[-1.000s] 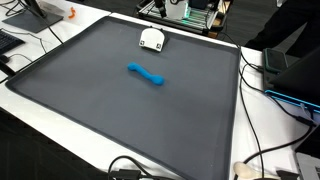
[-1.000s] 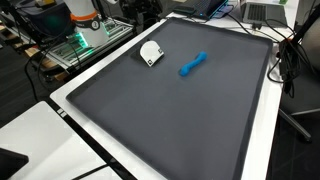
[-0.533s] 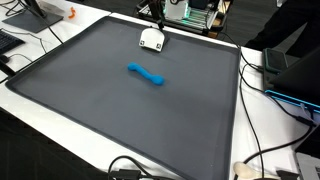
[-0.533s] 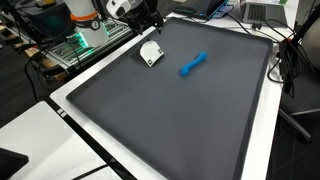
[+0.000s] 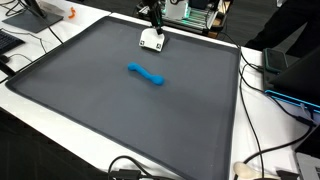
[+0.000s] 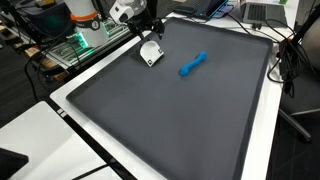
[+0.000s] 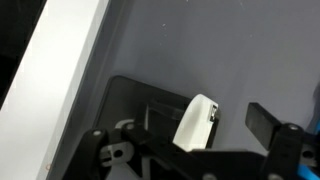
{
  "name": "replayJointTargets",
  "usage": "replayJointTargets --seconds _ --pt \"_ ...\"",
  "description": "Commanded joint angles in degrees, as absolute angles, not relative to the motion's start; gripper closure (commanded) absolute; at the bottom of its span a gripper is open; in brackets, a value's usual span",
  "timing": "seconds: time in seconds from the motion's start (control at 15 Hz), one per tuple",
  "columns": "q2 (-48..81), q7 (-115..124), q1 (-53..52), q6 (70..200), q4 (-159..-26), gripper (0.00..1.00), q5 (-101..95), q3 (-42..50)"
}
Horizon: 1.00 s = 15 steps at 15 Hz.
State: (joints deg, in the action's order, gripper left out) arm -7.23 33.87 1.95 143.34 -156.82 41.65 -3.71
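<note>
The end effector (image 5: pixel 155 20) hangs just above a small white object (image 5: pixel 151 40). Its jaws are released and stand wide apart, and they grasp nothing. The white object lies on a dark grey mat (image 5: pixel 90 110), which covers most of the white tabletop (image 5: pixel 55 130). In an exterior view the object sits near the 12 o'clock edge of the mat. A blue elongated piece (image 5: pixel 147 75) lies at 6 o'clock from it, well apart and close to the middle of the mat. In an exterior view the end effector (image 6: pixel 150 32) comes in from 10 o'clock above the white object (image 6: pixel 151 53), which is there near the 10 o'clock corner of the mat (image 6: pixel 170 120). In this view the blue piece (image 6: pixel 192 64) lies at 3 o'clock from the object, also well apart. In the wrist view the white object (image 7: pixel 197 122) appears between the two dark fingers (image 7: pixel 262 120), closer to the one at 9 o'clock, with a gap on both sides, so no pad touches it. A white strip of the tabletop (image 7: pixel 60 70) runs along the border of the mat at 10 o'clock in this view. Outside the mat, black cables (image 5: pixel 125 168) lie at the 6 o'clock side of the tabletop, and a small orange thing (image 5: pixel 71 14) stands at 10 o'clock.
</note>
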Motion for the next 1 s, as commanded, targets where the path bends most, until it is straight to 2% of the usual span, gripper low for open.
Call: replayJointTargets --seconds 0.0,0.8,0.87,0.93 --pt "-5.39 36.14 1.02 147.09 -156.36 0.0 40.97 -3.55" --pt "-3.2 42.11 0.27 152.22 -155.85 0.0 37.1 -3.36" --pt "-3.24 42.54 0.28 152.33 -155.84 0.08 36.62 -3.31" --pt "-3.26 43.03 0.28 152.48 -155.84 0.12 36.17 -3.29"
